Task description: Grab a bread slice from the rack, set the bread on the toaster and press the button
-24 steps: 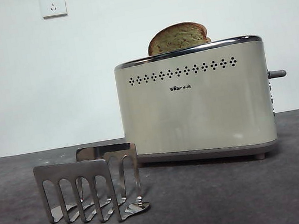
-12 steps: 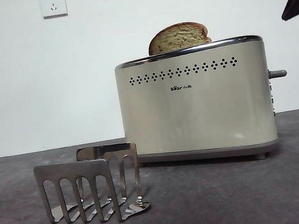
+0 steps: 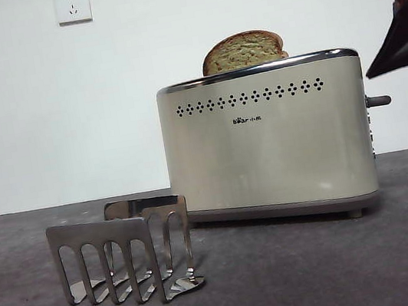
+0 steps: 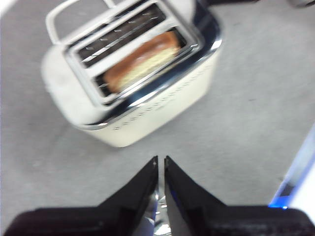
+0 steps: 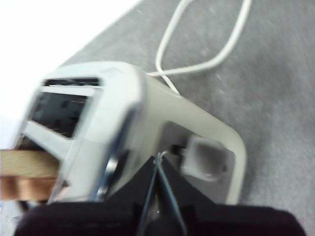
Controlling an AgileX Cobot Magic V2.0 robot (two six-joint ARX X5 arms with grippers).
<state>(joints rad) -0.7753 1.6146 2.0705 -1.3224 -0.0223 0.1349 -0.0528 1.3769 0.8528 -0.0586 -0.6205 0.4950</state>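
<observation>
The bread stands upright in one slot of the toaster, its domed top poking above the chrome rim. The rack sits on the counter near the toaster's front corner, holding nothing. The right tool hangs just above the button at the toaster's narrow end, jaws clenched together on nothing; in the front view it shows as a dark wedge at the upper right. The left tool hovers high over the counter in front of the toaster, jaws pressed together and gripping nothing.
</observation>
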